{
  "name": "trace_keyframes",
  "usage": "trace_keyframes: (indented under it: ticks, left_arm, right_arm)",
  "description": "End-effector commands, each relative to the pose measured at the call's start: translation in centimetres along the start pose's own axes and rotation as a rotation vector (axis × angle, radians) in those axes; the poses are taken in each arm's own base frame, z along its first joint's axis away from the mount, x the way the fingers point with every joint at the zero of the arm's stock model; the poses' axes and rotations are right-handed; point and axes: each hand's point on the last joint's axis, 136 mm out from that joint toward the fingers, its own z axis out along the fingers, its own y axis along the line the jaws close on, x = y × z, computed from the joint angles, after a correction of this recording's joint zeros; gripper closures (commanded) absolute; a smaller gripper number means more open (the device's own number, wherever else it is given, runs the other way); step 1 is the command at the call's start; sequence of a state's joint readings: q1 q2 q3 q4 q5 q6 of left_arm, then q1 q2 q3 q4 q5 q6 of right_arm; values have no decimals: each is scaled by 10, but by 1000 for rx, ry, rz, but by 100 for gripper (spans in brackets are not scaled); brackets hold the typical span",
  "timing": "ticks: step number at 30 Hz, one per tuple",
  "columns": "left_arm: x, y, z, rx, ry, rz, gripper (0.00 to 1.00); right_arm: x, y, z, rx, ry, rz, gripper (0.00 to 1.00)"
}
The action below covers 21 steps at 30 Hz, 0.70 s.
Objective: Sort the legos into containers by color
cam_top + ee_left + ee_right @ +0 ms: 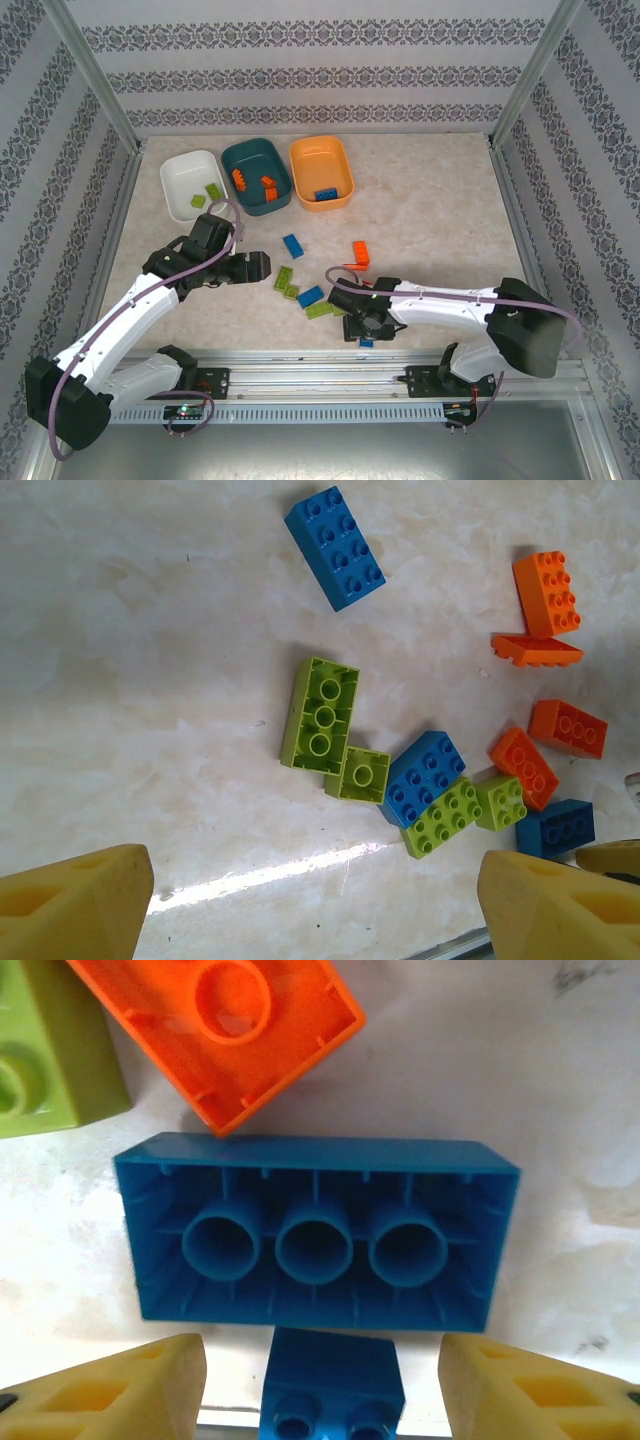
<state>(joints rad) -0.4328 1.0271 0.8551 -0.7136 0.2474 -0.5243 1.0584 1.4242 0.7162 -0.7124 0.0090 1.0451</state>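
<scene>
Three containers stand at the back: a white tub [186, 181] with lime green legos, a dark teal tub [252, 160] with orange legos, and an orange tub [318, 163] with a blue lego. My right gripper [322, 1358] [364, 338] is open around a small blue brick [332, 1385], with a gap on each side. Just beyond lies a long blue brick [315, 1230], underside up. My left gripper [315, 900] [255, 266] hangs open and empty above the table, short of two upturned lime green bricks [320, 715].
Loose legos are scattered mid-table: a blue one [293, 245], an orange one [360, 254], a blue and green cluster [430, 795], and orange ones [547, 593] farther right. An upturned orange brick [225, 1030] touches the long blue one. The base rail [320, 380] runs along the near edge.
</scene>
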Motion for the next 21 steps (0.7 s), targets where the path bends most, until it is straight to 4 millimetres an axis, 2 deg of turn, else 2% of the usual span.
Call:
trace_keyframes:
  ticks: [1, 5, 12, 15, 21]
  left_arm:
    - [2, 2, -3, -26, 3, 15, 15]
    - [2, 3, -3, -29, -1, 11, 15]
    - [3, 3, -1, -22, -3, -4, 14]
    - [3, 4, -1, -29, -5, -5, 14]
    - [4, 6, -1, -32, -6, -6, 14]
  right_arm:
    - [13, -1, 11, -4, 37, 21, 40]
    - [19, -6, 14, 4, 44, 30, 44]
    - [16, -8, 8, -7, 12, 37, 62]
    - [13, -9, 2, -8, -7, 33, 69]
    - [4, -8, -23, -39, -67, 38, 73]
